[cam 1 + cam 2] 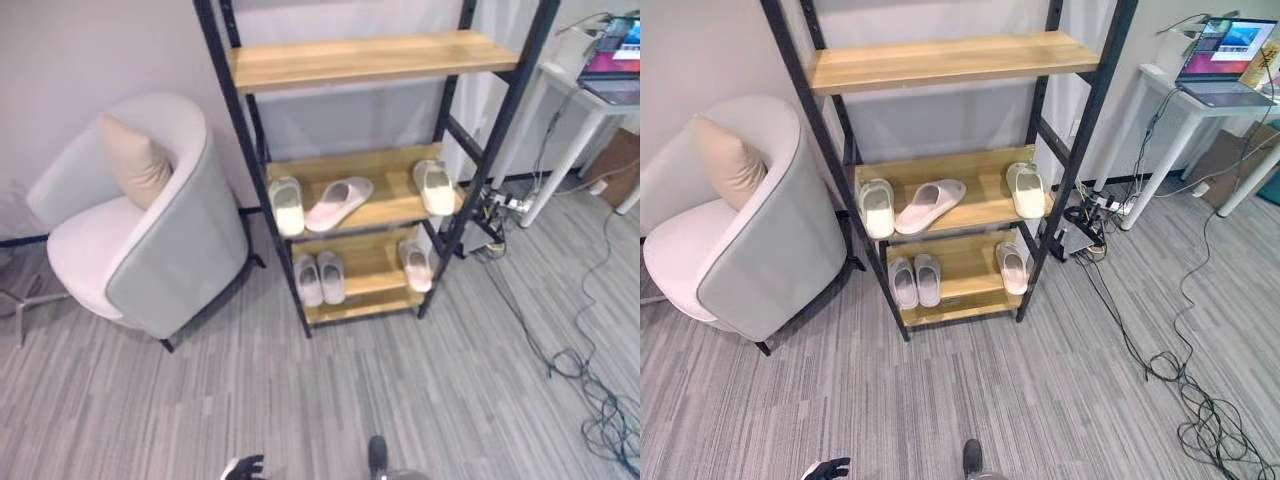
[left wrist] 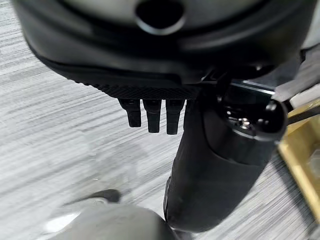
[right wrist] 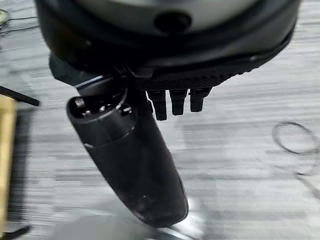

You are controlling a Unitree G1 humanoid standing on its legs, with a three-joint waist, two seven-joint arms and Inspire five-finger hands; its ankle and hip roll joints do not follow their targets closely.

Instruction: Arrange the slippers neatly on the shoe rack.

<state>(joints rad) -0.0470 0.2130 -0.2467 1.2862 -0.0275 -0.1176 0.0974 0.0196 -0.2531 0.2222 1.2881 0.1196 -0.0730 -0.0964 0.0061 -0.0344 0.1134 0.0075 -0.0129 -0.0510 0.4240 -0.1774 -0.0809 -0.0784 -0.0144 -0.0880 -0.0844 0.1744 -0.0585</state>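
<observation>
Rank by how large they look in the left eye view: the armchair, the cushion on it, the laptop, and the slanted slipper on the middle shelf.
1. armchair
2. cushion
3. slanted slipper and laptop: unsure; the laptop is cut off by the picture edge and stands farther away.

Shoe rack (image 1: 372,150) is standing right of armchair (image 1: 150,220); slippers (image 1: 338,203) are lying on middle and bottom shelves; desk (image 1: 590,100) is sitting far right.

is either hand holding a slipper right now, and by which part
Nothing is held. The left hand and right hand hang empty over the floor; the slippers lie on the shoe rack.
</observation>
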